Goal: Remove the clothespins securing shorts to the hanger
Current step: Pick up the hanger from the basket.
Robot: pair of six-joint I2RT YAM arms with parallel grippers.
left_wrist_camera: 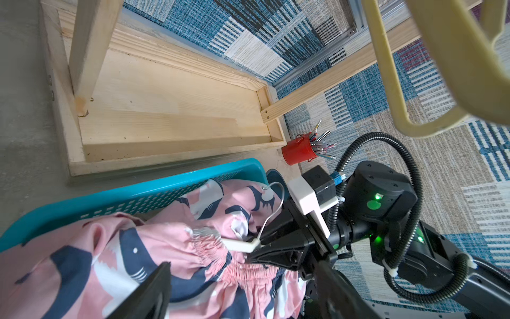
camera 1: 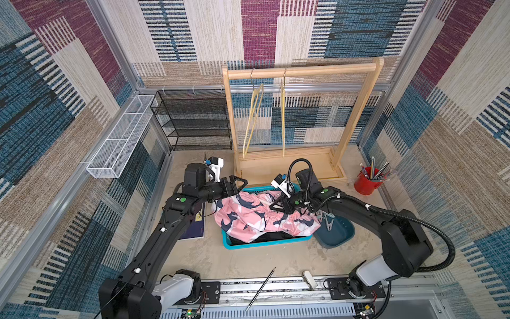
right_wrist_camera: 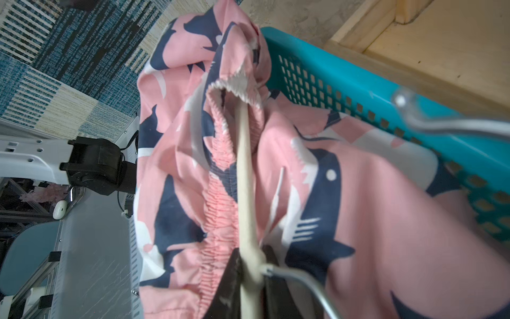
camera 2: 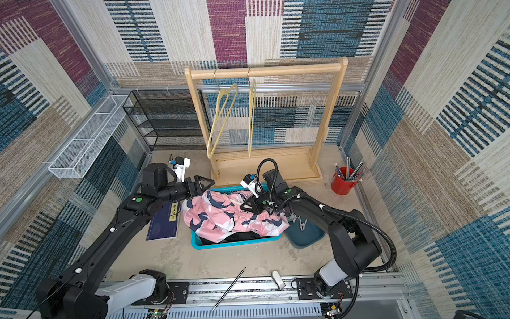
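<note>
Clenched on the stiff neck of the cream hanger (right_wrist_camera: 244, 165), by its wire hook: right pincer (right_wrist_camera: 248, 276); left pincer (camera 1: 238, 182) spread wide, empty, near the basket (camera 1: 265, 243) rim. Heaped there, pink shorts (camera 1: 248, 218), probably soft and light, waistband gathered along the hanger. Clothespins (camera 1: 328, 222), likely springy, best squeezed at the tails, seen only in the tub (camera 1: 342, 234) beside; none discernible among the folds.
</note>
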